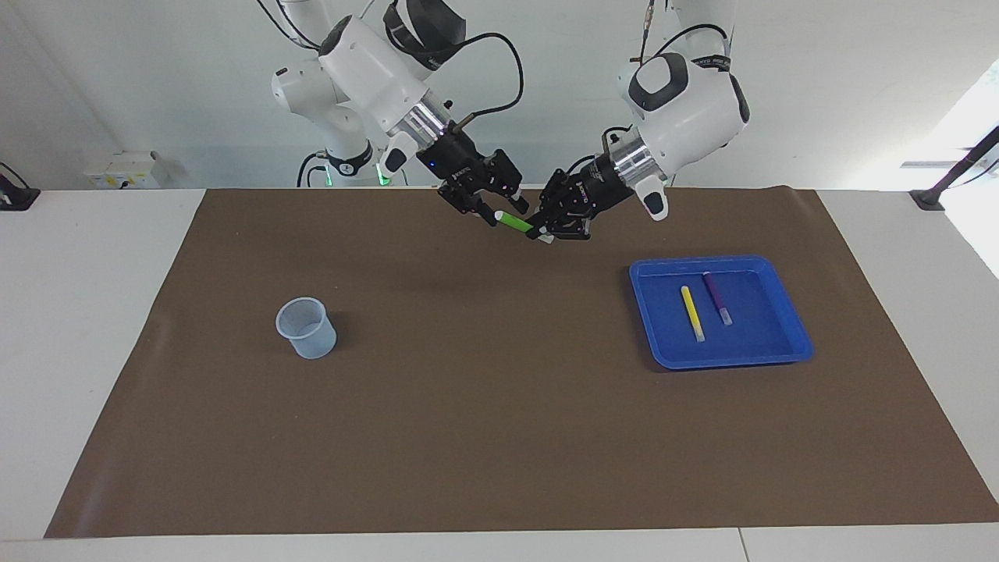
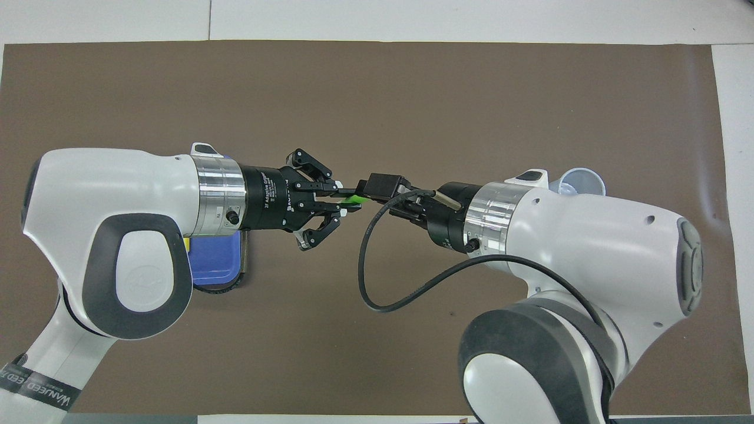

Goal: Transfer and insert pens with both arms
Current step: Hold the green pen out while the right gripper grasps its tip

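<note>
The green pen hangs in the air between the two grippers, over the brown mat near the robots' edge; it also shows in the overhead view. My left gripper is shut on the end with the pale tip. My right gripper meets the pen's other end. The yellow pen and the purple pen lie side by side in the blue tray. In the overhead view the left arm hides the purple pen and most of the yellow one.
A clear plastic cup stands upright on the brown mat toward the right arm's end. The blue tray sits toward the left arm's end. My two arms stand at the back.
</note>
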Action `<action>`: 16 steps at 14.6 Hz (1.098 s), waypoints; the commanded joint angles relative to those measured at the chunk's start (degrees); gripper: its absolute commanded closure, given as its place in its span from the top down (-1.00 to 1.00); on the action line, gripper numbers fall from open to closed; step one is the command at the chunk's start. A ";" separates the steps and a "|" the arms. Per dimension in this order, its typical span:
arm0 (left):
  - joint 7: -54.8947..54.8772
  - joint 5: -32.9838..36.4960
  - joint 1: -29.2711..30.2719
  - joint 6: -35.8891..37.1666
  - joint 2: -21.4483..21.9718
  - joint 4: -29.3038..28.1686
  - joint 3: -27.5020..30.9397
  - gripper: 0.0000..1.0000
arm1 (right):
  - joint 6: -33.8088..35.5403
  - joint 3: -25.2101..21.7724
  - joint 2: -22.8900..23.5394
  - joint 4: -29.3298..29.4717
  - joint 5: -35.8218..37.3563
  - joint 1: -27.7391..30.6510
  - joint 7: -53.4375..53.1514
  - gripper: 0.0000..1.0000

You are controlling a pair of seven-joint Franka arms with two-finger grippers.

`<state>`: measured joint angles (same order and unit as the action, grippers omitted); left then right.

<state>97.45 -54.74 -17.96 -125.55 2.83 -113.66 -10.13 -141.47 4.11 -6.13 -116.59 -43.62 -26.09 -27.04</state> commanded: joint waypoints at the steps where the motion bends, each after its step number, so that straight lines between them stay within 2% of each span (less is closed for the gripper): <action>1: 0.64 -1.16 -1.11 -1.45 1.92 -2.10 0.64 -1.00 | -0.91 0.29 1.04 1.19 0.56 0.95 0.85 0.45; 2: 0.64 -1.16 -1.11 -1.45 1.92 -2.10 0.64 -1.00 | -1.00 0.29 1.04 1.19 0.56 0.95 0.85 0.44; 4: 0.64 -1.16 -1.11 -1.54 1.92 -2.10 0.64 -1.00 | -1.09 0.20 1.12 1.19 0.56 1.04 0.93 0.31; 10: 0.99 -1.16 -1.20 -2.15 2.10 -2.10 0.64 -1.00 | -1.61 0.29 1.12 1.10 0.56 1.04 0.76 0.27; 12: 1.16 -1.16 -1.20 -2.24 2.10 -2.10 0.64 -1.00 | -1.61 0.29 1.12 1.10 0.56 1.04 0.85 0.06; 14: 1.34 -1.16 -1.20 -2.68 2.10 -2.10 0.64 -1.00 | -1.61 0.29 1.12 1.10 0.56 1.04 0.85 0.00; 15: 1.34 -1.16 -1.20 -2.95 2.10 -2.10 0.64 -1.00 | -1.61 0.29 1.04 1.01 0.56 1.04 0.85 -0.13; 16: 1.34 -1.16 -1.20 -2.95 2.10 -2.10 0.64 -1.00 | -1.61 0.29 1.04 1.01 0.56 1.04 0.85 -0.38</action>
<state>97.99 -54.75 -18.03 -126.79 2.95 -113.66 -10.13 -142.61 3.89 -5.59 -116.18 -43.61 -25.76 -27.01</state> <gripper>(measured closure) 0.833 0.559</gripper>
